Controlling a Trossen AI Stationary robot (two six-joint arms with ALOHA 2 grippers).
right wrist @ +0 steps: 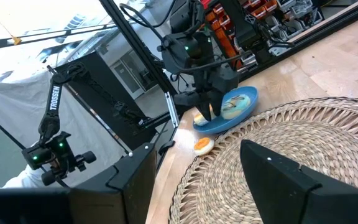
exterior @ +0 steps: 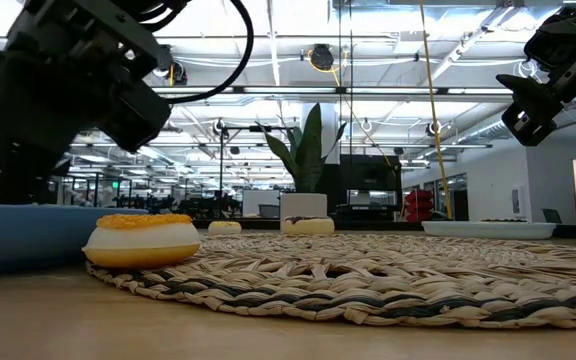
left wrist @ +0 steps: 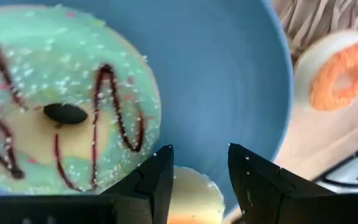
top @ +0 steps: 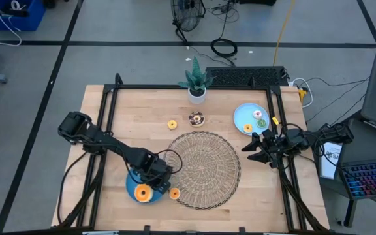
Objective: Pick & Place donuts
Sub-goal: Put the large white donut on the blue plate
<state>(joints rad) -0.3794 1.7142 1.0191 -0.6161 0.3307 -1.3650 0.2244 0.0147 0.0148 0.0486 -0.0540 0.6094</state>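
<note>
- the left gripper point(top: 156, 181) hung low over the near-left blue plate point(top: 130, 188) at the wicker mat's point(top: 204, 168) left edge; in the left wrist view its jaws stood narrowly apart point(left wrist: 197, 180), holding nothing.
- on that plate lay a mint-iced donut point(left wrist: 61, 99) with dark drizzle lines, and just beside it an orange-topped donut point(top: 143, 192), part of which showed between the fingertips in the wrist view.
- another orange-iced donut point(top: 174, 193) sat on the counter point(top: 109, 130) just off the plate's rim, touching or nearly touching the mat's edge; the low view showed it close up point(exterior: 142, 240).
- farther back on the counter, beyond the mat, a yellow donut point(top: 172, 124) and a brown-iced donut point(top: 196, 118) lay near each other, in front of a potted plant point(top: 196, 82).
- a second blue plate point(top: 241, 115) at the far right carried a few small donuts, among them a green one point(top: 262, 123), a yellow one point(top: 247, 128) and a pale one point(top: 258, 115).
- the right gripper point(top: 256, 147) hovered just off the mat's right side, near that far plate, raised above the counter; its jaws stood wide and held nothing point(right wrist: 197, 180).
</note>
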